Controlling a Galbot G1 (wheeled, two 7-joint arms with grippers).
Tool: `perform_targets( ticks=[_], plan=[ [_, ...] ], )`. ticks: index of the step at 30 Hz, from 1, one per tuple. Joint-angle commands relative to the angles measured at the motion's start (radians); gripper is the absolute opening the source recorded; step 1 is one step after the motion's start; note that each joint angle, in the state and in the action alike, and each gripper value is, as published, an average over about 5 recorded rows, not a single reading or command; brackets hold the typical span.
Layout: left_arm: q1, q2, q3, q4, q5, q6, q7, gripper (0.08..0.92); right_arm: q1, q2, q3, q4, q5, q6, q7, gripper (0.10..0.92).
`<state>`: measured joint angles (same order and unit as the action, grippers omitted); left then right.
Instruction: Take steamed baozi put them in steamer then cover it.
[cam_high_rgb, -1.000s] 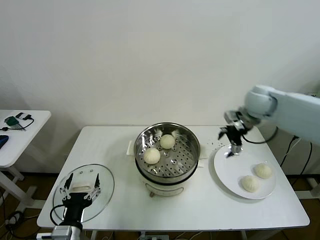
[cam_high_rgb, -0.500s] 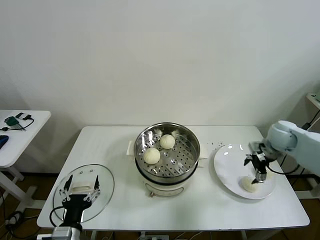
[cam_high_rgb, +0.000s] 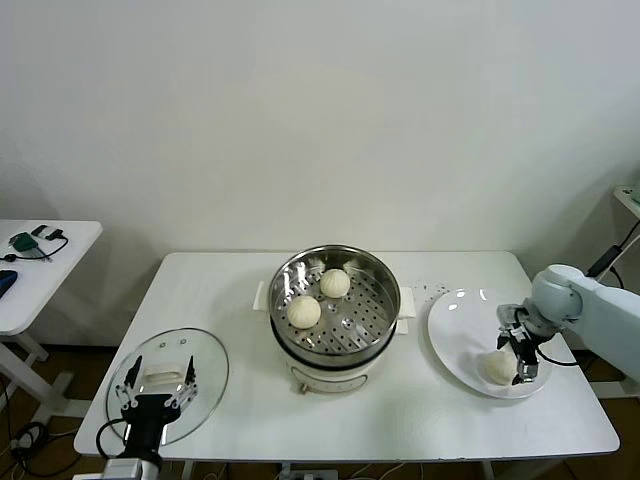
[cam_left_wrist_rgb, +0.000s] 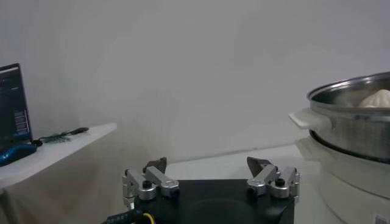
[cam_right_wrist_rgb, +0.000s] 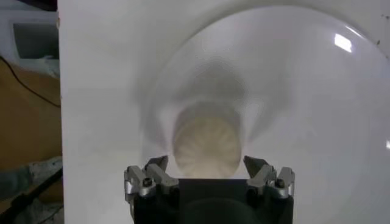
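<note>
Four pale round pleated baozi (cam_right_wrist_rgb: 206, 146).

Bright even light; plate (cam_right_wrist_rgb: 317, 79) blurred, glinting.

Plain white wall (cam_high_rgb: 320, 120) behind; white table (cam_high_rgb: 230, 300); second white side table (cam_high_rgb: 45, 265) at left.

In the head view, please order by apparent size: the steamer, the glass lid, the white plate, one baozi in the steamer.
1. steamer
2. white plate and glass lid: look alike, not ranked
3. baozi, clearly smallest
</note>
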<state>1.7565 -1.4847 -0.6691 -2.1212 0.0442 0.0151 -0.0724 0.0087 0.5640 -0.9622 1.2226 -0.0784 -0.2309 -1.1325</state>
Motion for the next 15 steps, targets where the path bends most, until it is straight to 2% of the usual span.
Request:
perform_targets(
  ticks=[1,9,15],
  plan=[
    [0.000,-0.001,0.001,0.001,0.003,-0.001,0.000,0.823,-0.038,0.045,0.023,-0.043,-0.034,0.004,-0.007,0.817],
    [-0.001,-0.001,0.003,0.003,0.002,-0.003,0.000,0.823,-0.005,0.032,-0.011,-0.037,-0.024,0.012,-0.018,0.691],
    [0.001,0.000,0.006,0.002,0.002,-0.005,0.000,0.823,0.084,0.027,-0.050,-0.021,0.003,0.073,-0.019,0.647]
  ],
)
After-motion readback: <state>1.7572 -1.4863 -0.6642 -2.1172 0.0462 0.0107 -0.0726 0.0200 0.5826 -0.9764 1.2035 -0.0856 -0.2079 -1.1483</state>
